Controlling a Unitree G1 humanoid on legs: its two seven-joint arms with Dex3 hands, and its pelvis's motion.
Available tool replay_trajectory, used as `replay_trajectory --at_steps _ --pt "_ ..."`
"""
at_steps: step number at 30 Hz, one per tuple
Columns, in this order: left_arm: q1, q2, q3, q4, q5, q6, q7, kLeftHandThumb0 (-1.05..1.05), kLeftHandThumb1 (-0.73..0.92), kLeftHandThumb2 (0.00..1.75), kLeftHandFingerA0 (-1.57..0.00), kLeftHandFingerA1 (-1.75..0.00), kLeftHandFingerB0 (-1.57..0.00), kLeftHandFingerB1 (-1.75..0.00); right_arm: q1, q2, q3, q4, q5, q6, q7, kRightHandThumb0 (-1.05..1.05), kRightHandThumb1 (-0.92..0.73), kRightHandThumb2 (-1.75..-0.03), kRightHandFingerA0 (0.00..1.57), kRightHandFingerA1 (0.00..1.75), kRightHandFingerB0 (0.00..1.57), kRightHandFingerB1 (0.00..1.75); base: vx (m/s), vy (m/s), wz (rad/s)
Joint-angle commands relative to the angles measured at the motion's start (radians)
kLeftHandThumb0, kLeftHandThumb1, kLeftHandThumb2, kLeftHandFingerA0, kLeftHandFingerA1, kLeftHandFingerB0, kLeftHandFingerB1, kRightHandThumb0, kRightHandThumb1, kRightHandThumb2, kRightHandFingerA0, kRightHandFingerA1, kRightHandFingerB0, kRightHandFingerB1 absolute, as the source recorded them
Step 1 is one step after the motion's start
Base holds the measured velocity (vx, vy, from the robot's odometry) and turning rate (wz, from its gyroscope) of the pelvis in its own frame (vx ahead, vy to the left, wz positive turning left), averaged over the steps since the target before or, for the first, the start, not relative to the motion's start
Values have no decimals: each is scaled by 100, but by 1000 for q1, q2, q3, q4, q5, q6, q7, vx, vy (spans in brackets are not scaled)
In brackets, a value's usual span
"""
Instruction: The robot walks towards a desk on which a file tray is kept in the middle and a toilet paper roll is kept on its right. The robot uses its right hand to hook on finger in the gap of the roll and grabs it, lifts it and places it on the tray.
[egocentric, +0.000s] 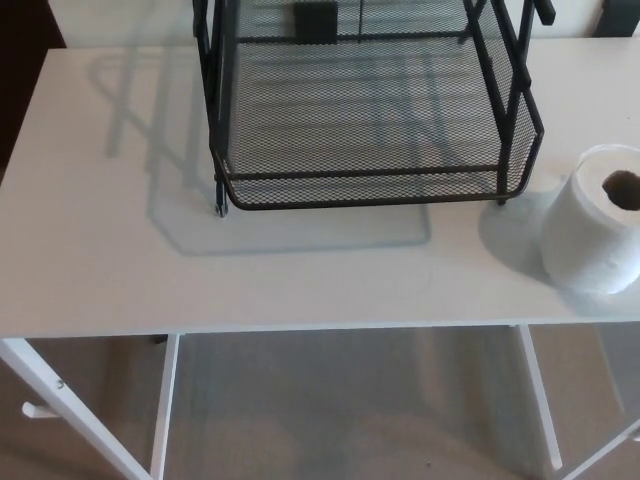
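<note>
A black wire-mesh file tray (370, 185) stands in the middle of the white desk (120, 250), its front rail facing me. To its right, at the picture's right edge, a white toilet paper roll (590, 240) stands on the desk with its brown core hole (622, 187) turned up and toward the right. The roll sits a little apart from the tray's front right corner. Neither of my hands shows in the head view.
The desk's front edge (300, 328) runs across the lower picture, with white legs (165, 400) and grey floor below it. Dark posts of the tray's upper tier (212, 60) rise at its corners.
</note>
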Motion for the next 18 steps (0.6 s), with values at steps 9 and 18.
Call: replay_trajectory --at_steps 9,18 --pt "29 34 -8 -15 9 -20 11 -105 67 117 -31 -82 -4 -59 -4 -161 312 -196 -267 98 134 -35 -39 -95 3 51 0 49 0 0 0" --pt "19 41 -36 -10 21 -6 23 -105 68 120 -34 -82 -6 -56 -51 -166 389 -202 -320 131 175 -34 -39 -95 2 51 0 49 0 0 0"
